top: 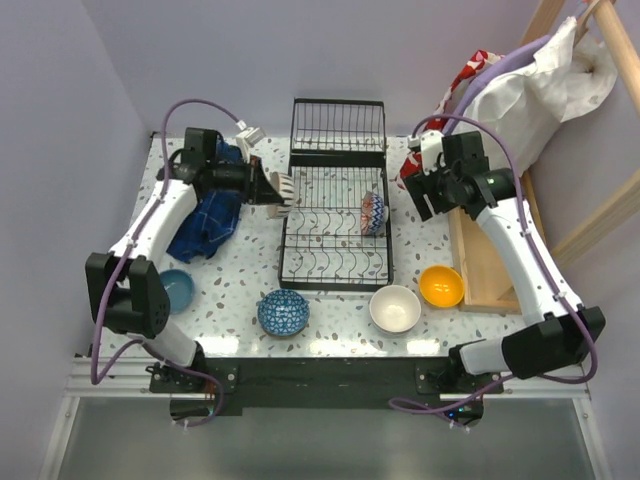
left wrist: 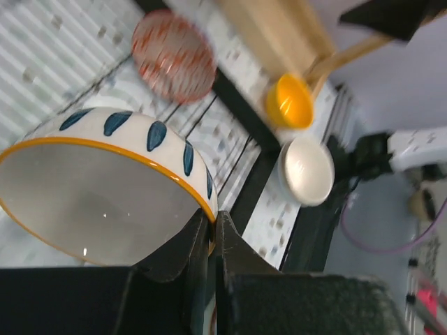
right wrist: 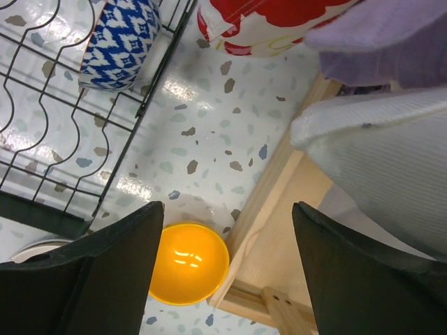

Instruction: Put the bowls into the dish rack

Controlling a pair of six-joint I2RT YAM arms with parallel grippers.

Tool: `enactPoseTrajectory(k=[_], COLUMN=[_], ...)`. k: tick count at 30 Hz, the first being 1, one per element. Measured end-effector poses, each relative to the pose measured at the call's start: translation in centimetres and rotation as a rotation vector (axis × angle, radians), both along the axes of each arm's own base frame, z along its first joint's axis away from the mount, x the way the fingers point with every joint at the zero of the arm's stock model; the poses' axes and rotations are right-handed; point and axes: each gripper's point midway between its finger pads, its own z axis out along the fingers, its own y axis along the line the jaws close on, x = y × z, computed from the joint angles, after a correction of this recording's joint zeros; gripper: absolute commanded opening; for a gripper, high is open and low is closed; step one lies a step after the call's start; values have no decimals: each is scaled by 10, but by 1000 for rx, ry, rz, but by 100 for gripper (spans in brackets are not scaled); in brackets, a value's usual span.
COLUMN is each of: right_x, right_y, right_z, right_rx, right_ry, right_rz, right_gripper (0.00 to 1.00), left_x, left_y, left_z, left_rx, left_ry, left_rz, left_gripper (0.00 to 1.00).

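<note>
The worktop (top: 228,298) had the dish rack (top: 335,240) at its middle, reaching toward the far edge, with the wooden tray (top: 482,262) along the right edge and a blue cloth (top: 208,218) toward the left edge. One red and blue bowl (top: 372,213) stood on edge in the right side of the rack.

Your left gripper (top: 276,190) hung at the rack's left side, pinching the petal bowl (left wrist: 105,188) by its rim, one finger inside and one outside, with the bowl tipped on its side. Your right gripper (right wrist: 227,206) hovered over the right side of the worktop between rack and tray, fingers spread wide and holding nothing.

The step in hand looked like seating the petal bowl. To do it well you needed to carry it in over the left rows of tines and keep it on edge, so the rim dropped between two tines rather than on top of one. The grip was only a rim pinch, so a slow descent mattered. You needed to let the wires take the weight before parting the fingers.

Four bowls waited near the front edge: the dark blue bowl (top: 283,312), white bowl (top: 395,308), orange bowl (top: 441,286) and, toward the left edge, the pale blue bowl (top: 178,290).
</note>
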Motion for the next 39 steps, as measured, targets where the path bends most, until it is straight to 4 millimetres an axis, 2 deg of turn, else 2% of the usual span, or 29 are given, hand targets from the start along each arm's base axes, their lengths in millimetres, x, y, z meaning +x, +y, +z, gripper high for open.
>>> enactPoseTrajectory(k=[5, 9, 12, 18, 27, 32, 39], right_x=[-7, -8, -7, -8, -6, -4, -4], right_y=[-13, -25, -33, -40, -44, -44, -43], right_z=[-1, -6, -7, -8, -11, -17, -20], right_rx=[-38, -70, -83, -87, -91, -98, -97], right_ry=[-20, -17, -16, -10, 5, 25, 34], right_rz=[-50, -91, -118, -140, -150, -149, -144], right_gripper=[99, 99, 99, 99, 99, 99, 99], left_x=[9, 24, 33, 48, 52, 48, 52], left_y=[-53, -83, -98, -108, -133, -147, -159], left_z=[7, 20, 13, -29, -38, -56, -84], left_rx=[-276, -444, -541, -596, -624, -614, -597], left_ry=[32, 51, 105, 304, 358, 404, 444], left_rz=[-11, -57, -76, -43, -89, -110, -119], left_gripper=[0, 0, 0, 0, 0, 0, 0])
